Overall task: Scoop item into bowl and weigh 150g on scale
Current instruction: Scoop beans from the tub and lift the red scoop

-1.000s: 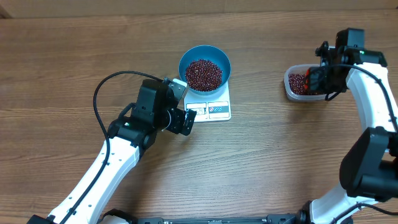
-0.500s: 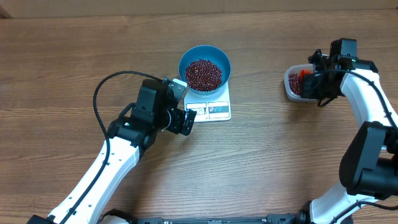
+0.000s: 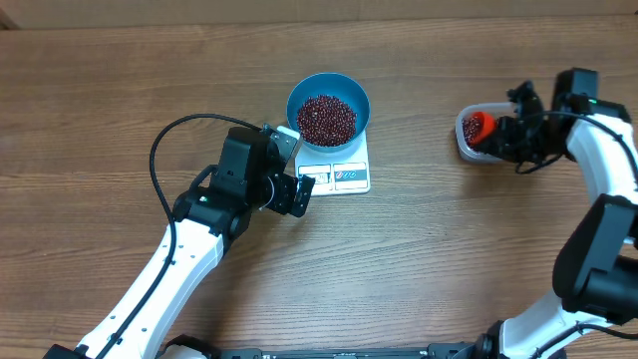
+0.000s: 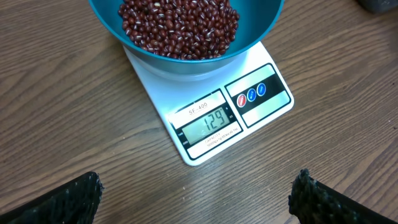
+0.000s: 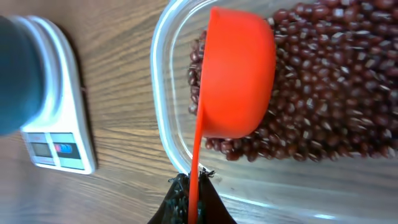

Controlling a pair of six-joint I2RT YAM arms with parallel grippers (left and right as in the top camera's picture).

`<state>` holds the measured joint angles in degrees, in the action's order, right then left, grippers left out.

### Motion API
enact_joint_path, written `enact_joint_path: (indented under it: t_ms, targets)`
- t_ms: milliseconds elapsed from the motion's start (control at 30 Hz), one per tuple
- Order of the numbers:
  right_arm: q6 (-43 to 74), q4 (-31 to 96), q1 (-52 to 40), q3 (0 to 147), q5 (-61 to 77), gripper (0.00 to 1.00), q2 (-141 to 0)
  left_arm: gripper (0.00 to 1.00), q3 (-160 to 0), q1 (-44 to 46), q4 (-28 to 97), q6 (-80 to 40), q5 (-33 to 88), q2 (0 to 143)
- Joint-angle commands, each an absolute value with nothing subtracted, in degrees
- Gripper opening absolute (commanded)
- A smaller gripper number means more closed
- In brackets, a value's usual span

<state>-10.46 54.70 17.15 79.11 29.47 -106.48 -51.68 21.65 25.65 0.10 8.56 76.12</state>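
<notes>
The right gripper (image 5: 193,198) pinches the scoop (image 5: 239,74) in the tub (image 5: 163,124), going for more beans (image 5: 323,93). The bowl (image 3: 297,95) of beans sits on the scale (image 3: 349,177). The left gripper (image 3: 290,191) gapes wide. Next, the scoop must ride level.

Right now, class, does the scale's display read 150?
No, the scale reads 129 with the bowl of beans on it.
</notes>
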Motion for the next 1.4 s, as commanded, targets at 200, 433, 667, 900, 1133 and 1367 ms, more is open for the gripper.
enact_joint_path:
  t_ms: [200,433,667,900,1133,1367]
  targets:
    - [-10.4,56.7,27.1,78.7,44.1,0.04,-106.7,1.00,-51.2,21.8,25.5,-0.4,8.4,75.0]
    - [-15.4,59.4,32.1,78.7,53.6,0.04,-106.7,1.00,-51.2,21.8,25.5,-0.4,8.4,75.0]
    - [-18.5,61.2,32.4,78.7,59.3,0.04,-106.7,0.99,-51.2,21.8,25.5,-0.4,8.4,75.0]
    - [-18.5,61.2,29.3,78.9,63.4,0.04,-106.7,1.00,-51.2,21.8,25.5,-0.4,8.4,75.0]
    - [-14.1,60.3,20.8,81.7,66.2,0.04,-106.7,1.00,-51.2,21.8,25.5,-0.4,8.4,75.0]
    - [-3.2,53.9,9.6,86.3,66.1,0.04,-106.7,1.00,-51.2,21.8,25.5,-0.4,8.4,75.0]
